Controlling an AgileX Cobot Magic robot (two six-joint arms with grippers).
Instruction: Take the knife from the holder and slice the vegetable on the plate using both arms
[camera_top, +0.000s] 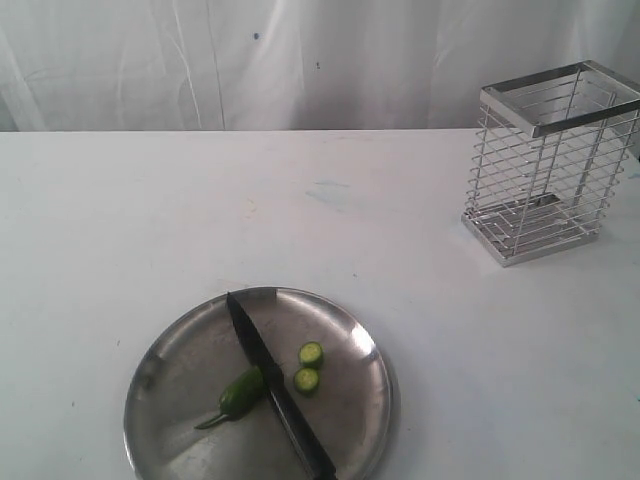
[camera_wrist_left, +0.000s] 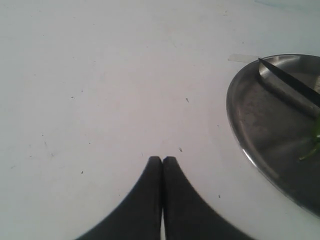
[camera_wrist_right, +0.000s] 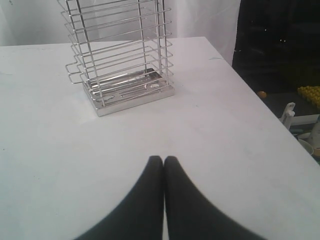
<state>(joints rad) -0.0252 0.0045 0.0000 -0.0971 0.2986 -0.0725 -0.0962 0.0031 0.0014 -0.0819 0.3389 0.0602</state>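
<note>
On plate (camera_top: 165, 400): knife (camera_top: 275, 390) (fingers (camera_wrist_left: 152, 195) closed, apart).

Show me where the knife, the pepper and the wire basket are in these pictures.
knife (camera_top: 262, 362), exterior view, on the dark blade's middle.
pepper (camera_top: 241, 391), exterior view, on its green body, left of the blade.
basket (camera_wrist_right: 123, 47), right wrist view, on its front wire bars.

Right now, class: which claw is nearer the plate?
Left. The left claw sits beside the plate; the right claw faces the holder instead.
</note>
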